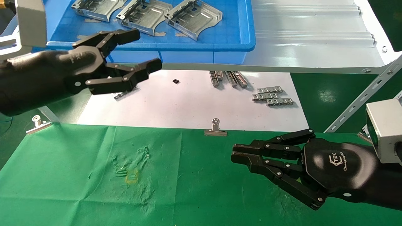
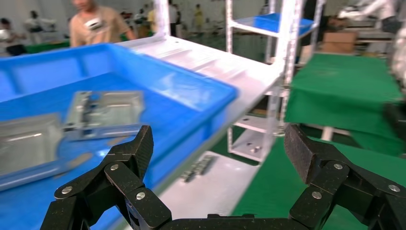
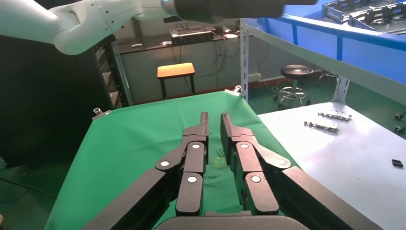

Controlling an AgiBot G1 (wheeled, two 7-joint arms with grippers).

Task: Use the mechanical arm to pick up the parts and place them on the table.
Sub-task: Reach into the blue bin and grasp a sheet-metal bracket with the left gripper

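The parts (image 1: pixel 147 15) lie in a row in the blue bin (image 1: pixel 220 44) on the shelf, none on the green table (image 1: pixel 78 188) yet. My left hand (image 1: pixel 141 51) hangs spread wide and empty just before the bin's front wall; my right hand (image 1: pixel 234 153) rests nearly closed, empty, over the table. I judge them light, stiff, slippery; I'd pinch a folded side wall.
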